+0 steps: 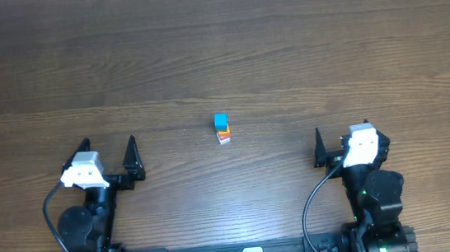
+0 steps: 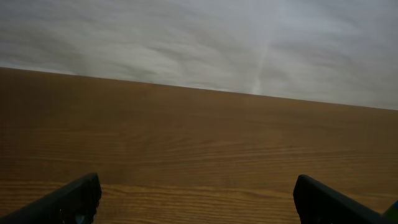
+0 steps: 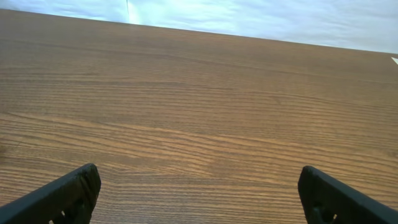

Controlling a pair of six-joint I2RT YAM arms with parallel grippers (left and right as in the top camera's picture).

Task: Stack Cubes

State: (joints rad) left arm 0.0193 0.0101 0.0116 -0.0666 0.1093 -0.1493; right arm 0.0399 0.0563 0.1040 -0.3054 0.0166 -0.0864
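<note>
— Cubes first: how will they handle?
— By my judgement they are light and rigid, likely plastic or wood, with flat smooth faces that may slip under a weak pinch. The small stack of coloured cubes [image 1: 222,129] stands in the middle of the top view on the brown wood-grain surface [image 1: 217,44]. It has a blue cube [image 1: 221,121] on top and an orange cube [image 1: 223,132] under it. What lies at the very bottom is too small to tell.
— Where would you take hold?
— On two opposite side faces of a single cube, squarely and near mid-height, so it doesn't twist. The stack is narrow and would probably topple at a sideways nudge, so any approach ought to come from above.
— And the left end effector [image 1: 109,144]?
— It sits at the lower left of the top view, spread wide apart, holding nothing and touching nothing. Its wrist view has bare wood between the two dark fingers.
— The right end effector [image 1: 341,131]?
— It sits at the lower right, likewise wide apart and empty, well apart from the stack. The stack stands between the two, a little higher in the frame than either.
</note>
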